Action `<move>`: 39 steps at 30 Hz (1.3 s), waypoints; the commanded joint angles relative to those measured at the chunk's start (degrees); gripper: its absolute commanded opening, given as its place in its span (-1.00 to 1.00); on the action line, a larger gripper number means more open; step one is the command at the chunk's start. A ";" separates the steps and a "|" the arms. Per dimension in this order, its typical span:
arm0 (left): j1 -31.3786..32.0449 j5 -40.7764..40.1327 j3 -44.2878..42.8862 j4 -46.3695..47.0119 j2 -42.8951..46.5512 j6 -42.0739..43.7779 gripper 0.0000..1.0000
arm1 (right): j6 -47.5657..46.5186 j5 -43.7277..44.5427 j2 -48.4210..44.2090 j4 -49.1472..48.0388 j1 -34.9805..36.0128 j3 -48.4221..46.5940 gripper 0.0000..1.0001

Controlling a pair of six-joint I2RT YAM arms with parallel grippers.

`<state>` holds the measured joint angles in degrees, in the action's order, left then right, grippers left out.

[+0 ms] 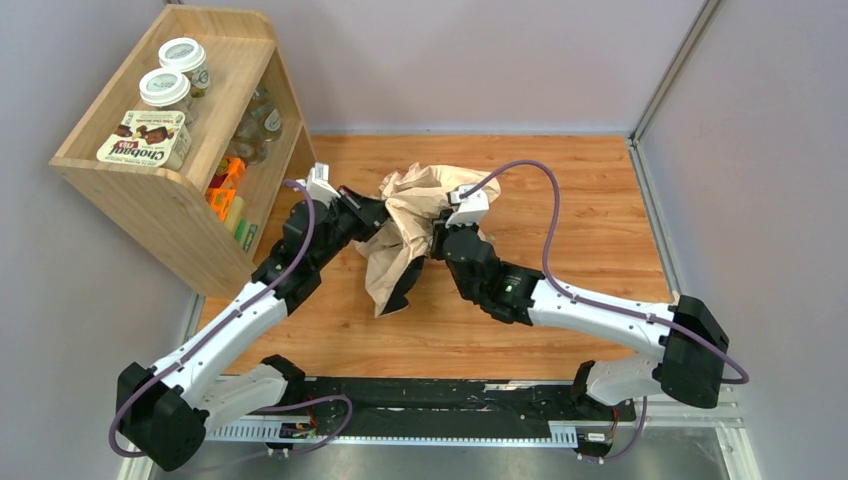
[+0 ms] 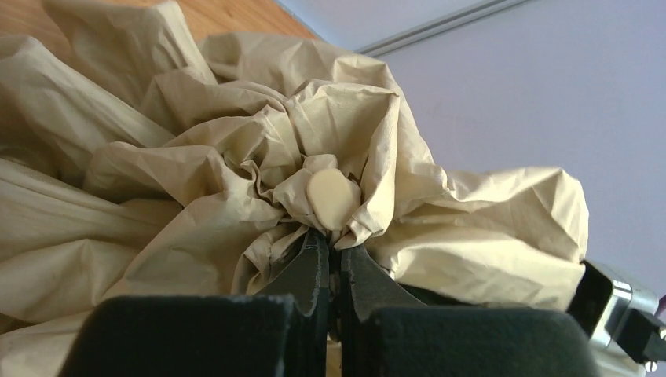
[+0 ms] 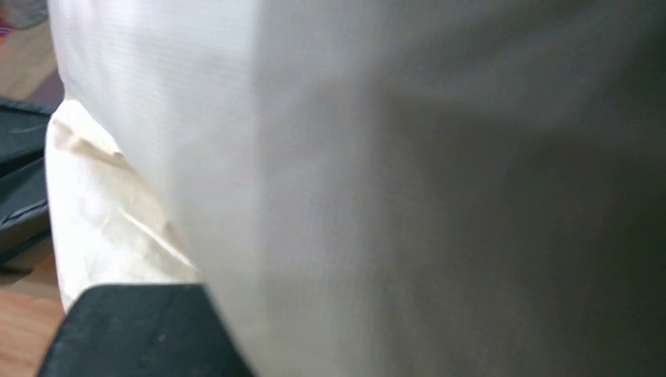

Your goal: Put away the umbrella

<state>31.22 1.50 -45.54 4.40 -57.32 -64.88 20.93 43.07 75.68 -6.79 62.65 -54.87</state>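
Far left there's a wooden shelf [image 1: 170,195] at the back corner of the table [image 1: 590,210]. It has two white-lidded jars [image 1: 165,88] and a Chobani box [image 1: 146,140] on top, plus more jars and some orange stuff in the compartments below. The left gripper [image 1: 372,213] is just right of the shelf's front corner, nosed into the umbrella [image 1: 410,225]. On its wrist cam the jaws are down to a thin slit, pinching the fabric right under the little round cream cap [image 2: 333,198] where all the folds bunch up.

The umbrella itself is a crumpled beige heap in the middle of the table, wedged between the two arms and lying well outside the shelf.

The right gripper [image 1: 438,240] is pushed into the heap from the other side. Fabric covers its fingertips from above and is pressed up against its own camera, so I can't tell how wide it is.
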 commanded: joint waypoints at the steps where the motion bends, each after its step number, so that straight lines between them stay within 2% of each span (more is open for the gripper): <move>1: 2.18 7.73 0.45 8.61 2.12 -3.15 -1.00 | -1.85 5.36 2.28 4.66 -1.57 -4.89 -0.90; 3: 2.18 5.73 -0.69 6.51 2.39 -1.13 -1.00 | -3.95 2.22 1.06 10.55 -1.57 -5.33 -0.58; 4: 2.18 3.45 -1.39 5.62 2.48 0.01 -1.00 | -4.23 -0.59 -0.26 13.70 -1.48 -5.59 -0.35; 8: 2.18 -4.98 -0.52 7.28 1.69 0.64 -1.00 | 0.86 -9.55 -6.57 26.10 -1.39 -6.04 0.49; 11: 2.18 -8.70 -0.43 11.75 -0.33 -0.50 -1.00 | 4.81 -16.42 -12.73 30.07 -0.96 -2.89 0.70; 13: 2.18 -10.11 -1.22 13.86 -1.91 -1.82 -1.00 | 5.17 -20.21 -17.47 27.28 0.62 0.97 0.93; 15: 2.18 -10.72 -2.01 15.63 -3.49 -4.36 -1.00 | 5.62 -22.75 -22.05 21.76 3.17 5.45 1.00; 19: 2.18 -12.04 -3.24 16.08 -5.08 -10.51 -1.00 | 5.79 -19.44 -27.07 7.34 6.95 15.39 1.00; 23: 2.18 -13.62 -3.59 12.83 -4.73 -16.58 -1.00 | 4.04 -14.77 -25.24 -7.16 8.10 22.60 1.00; 25: 2.26 -13.71 -3.50 12.65 -4.56 -17.12 -1.00 | 4.29 -11.01 -22.08 -8.51 8.45 21.83 1.00; 27: 2.53 -14.24 -3.50 11.60 -4.12 -17.47 -1.00 | 5.17 -3.64 -17.95 -7.72 8.98 19.20 0.98; 30: 2.97 -15.21 -3.24 10.36 -3.33 -17.56 -1.00 | 12.18 6.91 -13.38 -0.01 9.07 12.96 0.86; 32: 3.23 -15.91 -3.24 9.31 -2.98 -17.56 -1.00 | 14.13 10.18 -11.79 2.99 9.15 10.76 0.60; 34: 3.14 -16.79 -3.24 8.87 -2.80 -17.56 -1.00 | 15.97 12.20 -11.43 4.84 9.15 10.84 -0.02; 35: 3.14 -17.23 -3.24 8.52 -2.71 -17.56 -1.00 | 15.72 11.95 -11.78 5.20 9.15 11.45 -0.22; 37: 3.14 -18.19 -3.33 7.99 -2.36 -17.38 -1.00 | 13.71 8.63 -13.62 6.25 9.15 12.50 -0.41; 39: 3.14 -19.16 -3.24 7.64 -2.44 -17.03 -1.00 | 13.71 4.42 -16.86 9.07 9.15 14.17 -0.75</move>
<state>34.11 -14.70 -45.54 9.28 -62.02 -80.16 33.19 48.12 63.48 -2.00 71.50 -41.93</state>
